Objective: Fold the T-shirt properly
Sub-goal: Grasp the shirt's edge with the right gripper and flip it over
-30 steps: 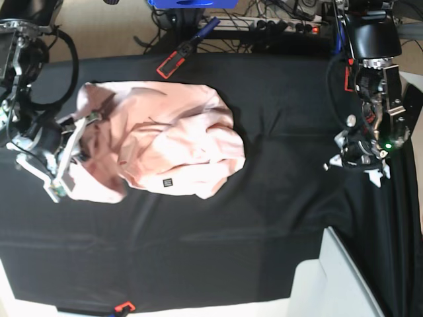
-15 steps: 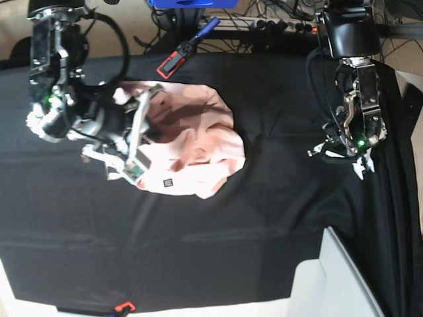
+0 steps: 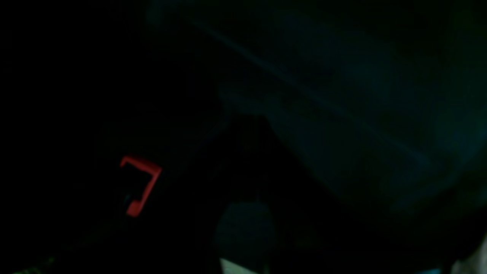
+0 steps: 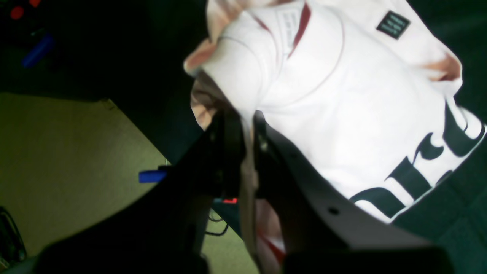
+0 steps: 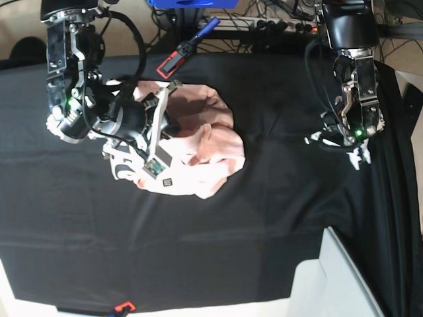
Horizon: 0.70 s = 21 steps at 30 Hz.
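Observation:
The pale pink T-shirt (image 5: 205, 132) lies bunched on the black table cloth (image 5: 264, 218), left of centre. My right gripper (image 5: 149, 129) is shut on a fold of it and holds that part lifted over the rest. In the right wrist view the fingers (image 4: 228, 152) pinch a strip of fabric, and the T-shirt (image 4: 342, 95) hangs with big dark lettering (image 4: 418, 167) and a small black label (image 4: 393, 24) showing. My left gripper (image 5: 334, 142) is low over the bare cloth at the right, apart from the shirt. The left wrist view is almost black.
A red clamp (image 5: 173, 63) grips the cloth's far edge; another red clamp shows in the left wrist view (image 3: 140, 184). A red clip (image 5: 123, 307) sits at the near edge. A white object (image 5: 337, 277) stands at the near right corner. Cables and a blue part (image 5: 192, 3) lie beyond the table.
My right gripper has carried the shirt's left part to the right, over the rest of the shirt. My left arm has shifted slightly left and toward the far edge.

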Each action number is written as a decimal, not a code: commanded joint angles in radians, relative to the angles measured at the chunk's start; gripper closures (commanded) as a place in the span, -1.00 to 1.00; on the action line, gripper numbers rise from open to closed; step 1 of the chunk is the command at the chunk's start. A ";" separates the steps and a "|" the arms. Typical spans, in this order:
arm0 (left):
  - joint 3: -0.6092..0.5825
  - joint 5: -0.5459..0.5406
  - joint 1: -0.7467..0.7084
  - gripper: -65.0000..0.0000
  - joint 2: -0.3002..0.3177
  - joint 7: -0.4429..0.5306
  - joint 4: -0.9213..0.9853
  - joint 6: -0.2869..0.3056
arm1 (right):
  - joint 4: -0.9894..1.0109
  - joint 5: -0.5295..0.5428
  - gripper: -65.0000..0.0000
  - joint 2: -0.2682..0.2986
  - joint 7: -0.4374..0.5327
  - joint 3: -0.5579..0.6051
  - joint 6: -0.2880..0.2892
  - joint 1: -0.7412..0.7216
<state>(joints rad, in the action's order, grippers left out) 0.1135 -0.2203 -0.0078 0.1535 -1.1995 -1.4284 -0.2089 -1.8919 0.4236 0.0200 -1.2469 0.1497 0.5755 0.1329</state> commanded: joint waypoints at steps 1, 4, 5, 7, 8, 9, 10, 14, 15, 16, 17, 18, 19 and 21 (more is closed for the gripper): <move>0.002 0.000 0.016 1.00 0.004 0.008 -0.021 0.030 | -0.008 0.022 1.00 -0.012 0.022 0.004 0.005 -0.017; 0.002 0.000 0.016 1.00 0.002 0.008 -0.015 0.095 | -0.008 0.022 1.00 -0.027 0.022 0.004 0.005 -0.019; 0.002 0.000 0.015 1.00 0.002 0.008 -0.015 0.105 | -0.007 0.022 1.00 -0.028 0.022 0.004 0.005 -0.025; 0.002 0.002 0.010 1.00 0.002 0.008 -0.015 0.111 | 0.004 0.022 1.00 -0.028 0.020 0.004 0.005 -0.032; 0.002 0.002 0.009 1.00 0.002 0.008 -0.018 0.111 | 0.012 0.024 1.00 -0.032 0.020 0.004 0.005 -0.034; 0.002 0.002 0.009 1.00 0.002 0.008 -0.018 0.111 | 0.022 0.024 1.00 -0.041 0.020 0.004 0.005 -0.040; 0.002 0.002 0.009 1.00 0.002 0.008 -0.015 0.111 | 0.039 0.024 1.00 -0.051 0.019 -0.002 0.005 -0.040; 0.002 0.002 0.009 1.00 0.002 0.008 -0.015 0.111 | 0.105 0.024 1.00 -0.079 0.020 0.000 0.005 -0.040; 0.002 0.002 0.009 1.00 0.002 0.008 -0.016 0.111 | 0.113 0.024 1.00 -0.082 0.020 0.001 0.005 -0.040; 0.002 0.002 0.009 1.00 0.002 0.008 -0.016 0.111 | 0.114 0.024 1.00 -0.084 0.020 -0.002 0.005 -0.040; 0.002 0.002 0.009 1.00 0.002 0.008 -0.015 0.111 | 0.116 0.024 1.00 -0.085 0.022 -0.003 0.005 -0.040; 0.002 0.002 0.009 1.00 0.002 0.008 -0.015 0.111 | 0.116 0.024 1.00 -0.085 0.026 -0.003 0.005 -0.042; 0.002 0.002 0.009 1.00 0.002 0.008 -0.015 0.111 | 0.117 0.024 1.00 -0.085 0.037 -0.003 0.005 -0.048; 0.002 0.002 0.007 1.00 0.002 0.008 -0.015 0.111 | 0.121 0.024 0.99 -0.084 0.063 -0.005 0.005 -0.055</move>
<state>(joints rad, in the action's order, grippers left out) 0.1131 -0.2207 -0.0139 0.1459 -1.1999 -1.4284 -0.0998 -1.7573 0.4229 -0.0559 -1.2060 0.1463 0.5751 0.0952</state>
